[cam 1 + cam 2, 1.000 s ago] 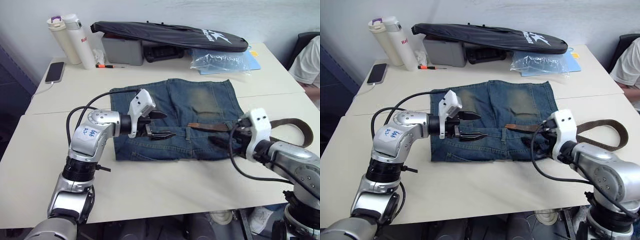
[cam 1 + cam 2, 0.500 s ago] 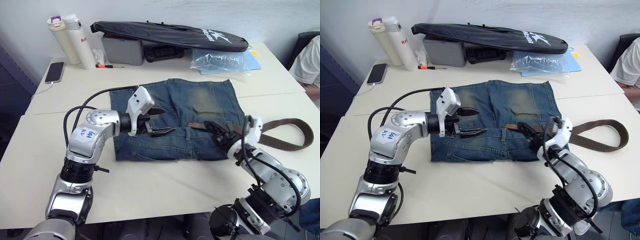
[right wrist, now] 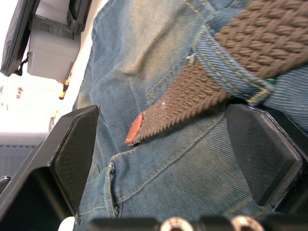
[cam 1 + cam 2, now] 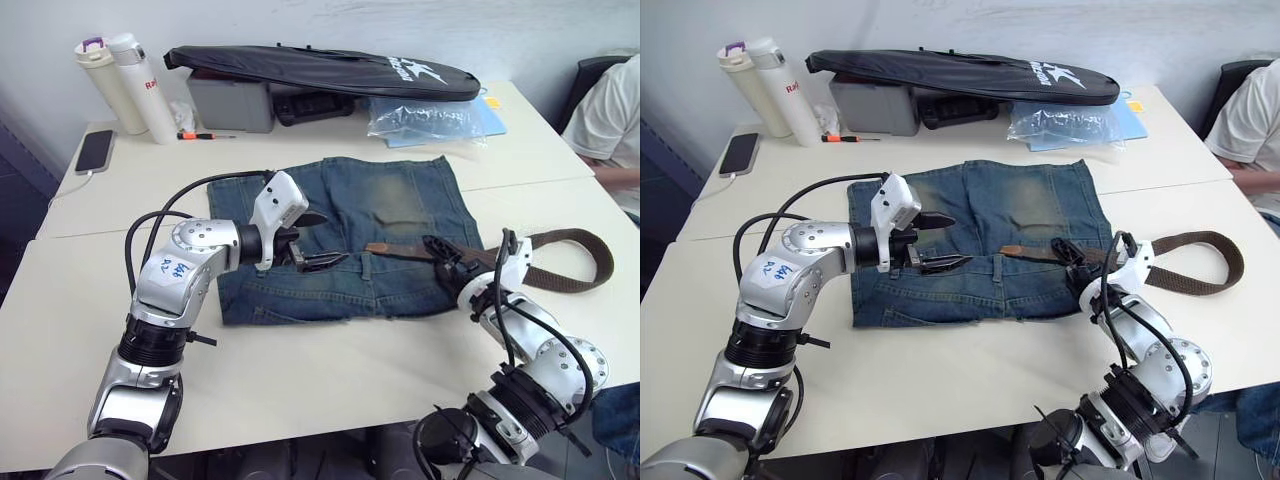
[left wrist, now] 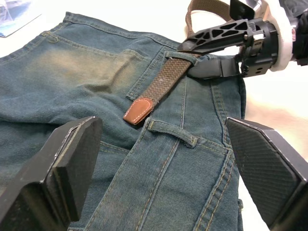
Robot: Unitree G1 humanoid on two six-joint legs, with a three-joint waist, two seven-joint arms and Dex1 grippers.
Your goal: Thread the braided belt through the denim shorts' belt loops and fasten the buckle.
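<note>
Denim shorts (image 4: 340, 235): laid flat on the white table (image 4: 300, 370), waistband toward the robot.
Braided belt (image 5: 166, 82): passed under one belt loop (image 3: 231, 65) at the right part of the waistband; the tan leather tip (image 5: 138, 109) lies on the denim just short of the next belt loop (image 5: 171, 134). The remainder is seen trailing off the shorts to the right in a loop on the table (image 4: 570, 262).
Buckle: cannot be made out.
Left gripper (image 4: 312, 243): held just above the waistband, left of the belt tip; the fingers (image 5: 72, 159) are spread wide and nothing is gripped.
Right gripper (image 4: 447, 258): positioned at the right edge of the shorts, over the threaded loop; the fingers (image 3: 72, 149) are parted on either side of the strap, and no grip on it is seen.
Background: a long black bag (image 4: 320, 70), two bottles (image 4: 120, 85) and a phone (image 4: 93, 151) are set at the far side.
</note>
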